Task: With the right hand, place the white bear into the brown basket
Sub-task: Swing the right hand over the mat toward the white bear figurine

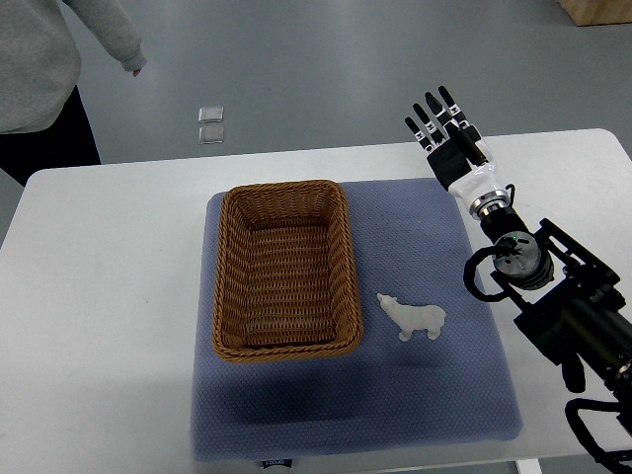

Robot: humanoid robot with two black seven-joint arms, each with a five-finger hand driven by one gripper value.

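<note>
Right hand hovers with fingers spread at the tabletop's far edge; white bear looks light, rigid, best pinched across its body

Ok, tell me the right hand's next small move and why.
Probably bring the right hand back and down toward the white bear. Its fingers are spread and hold nothing, far beyond the bear, which lies on its side on the blue mat right of the empty brown basket.

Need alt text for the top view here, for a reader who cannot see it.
A white bear lies on its side on a blue mat just right of an empty brown basket. The robot's right hand hovers open past the mat's far right corner, holding nothing. A person stands at the table's far left.
</note>
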